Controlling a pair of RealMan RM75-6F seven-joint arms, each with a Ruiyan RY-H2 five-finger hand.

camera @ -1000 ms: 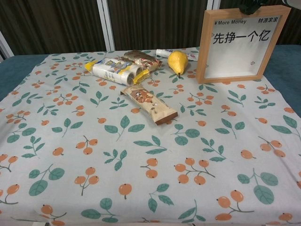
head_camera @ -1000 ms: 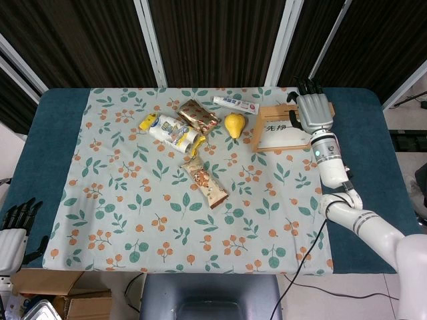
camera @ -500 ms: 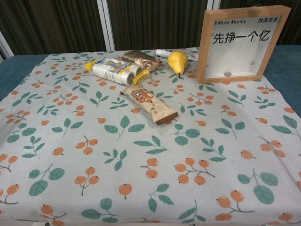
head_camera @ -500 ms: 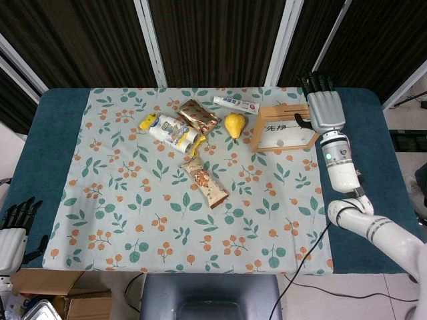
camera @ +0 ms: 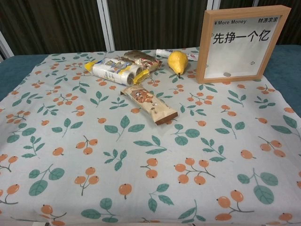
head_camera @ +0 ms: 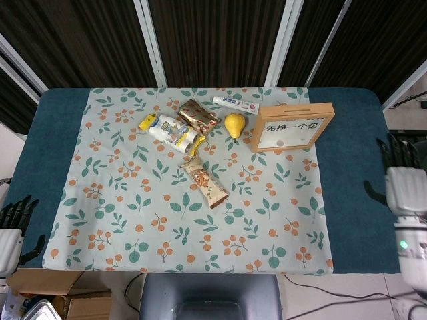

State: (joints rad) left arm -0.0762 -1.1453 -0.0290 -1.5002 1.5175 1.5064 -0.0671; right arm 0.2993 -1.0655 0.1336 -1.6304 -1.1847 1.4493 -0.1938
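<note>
The leaf-and-berry printed cloth (head_camera: 133, 200) is spread flat. The light wooden picture frame (head_camera: 291, 127) stands upright at its far right. The right hand (head_camera: 402, 187) and left hand (head_camera: 12, 230) are held at the table's sides, fingers apart, empty. Judged so, no grasp is in hand. Reaching the frame calls for the right hand, steered away from the yellow pear (head_camera: 234, 125) just beside the frame.

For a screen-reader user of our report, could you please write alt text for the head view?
A wooden frame stands upright on a leaf-print cloth, beside a pear, toothpaste tube and snack packets. The right hand hangs open at the table's right edge, and the left hand sits at the lower left.
</note>
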